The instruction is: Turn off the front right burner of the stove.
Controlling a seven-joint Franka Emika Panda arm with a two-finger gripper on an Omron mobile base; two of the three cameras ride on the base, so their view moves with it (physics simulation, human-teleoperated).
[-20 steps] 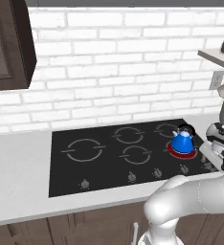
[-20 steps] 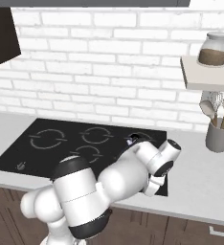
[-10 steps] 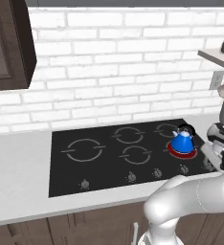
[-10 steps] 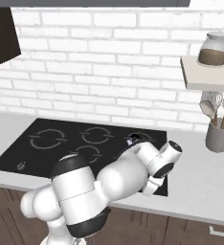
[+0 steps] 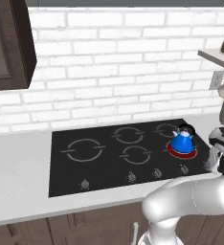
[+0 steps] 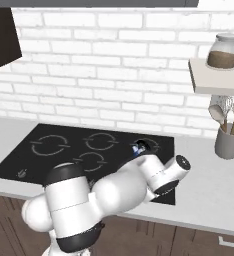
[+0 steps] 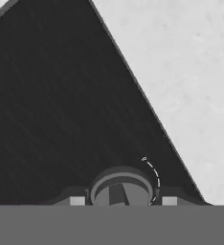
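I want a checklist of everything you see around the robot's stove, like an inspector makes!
Surface: pale grey counter holding the stove, a flat black glass cooktop.
Job's things: front right burner glows as a red ring, so it is lit; a row of small grey knobs, such as this knob, runs along the stove's front edge.
Clutter: small blue kettle sits on the lit burner.
Gripper: gripper has its two tips on either side of a round knob at the stove's corner; whether they touch it cannot be told.
Cables: nothing seen.
Surroundings: white brick wall, dark cabinet, shelf with a jar, utensil holder.
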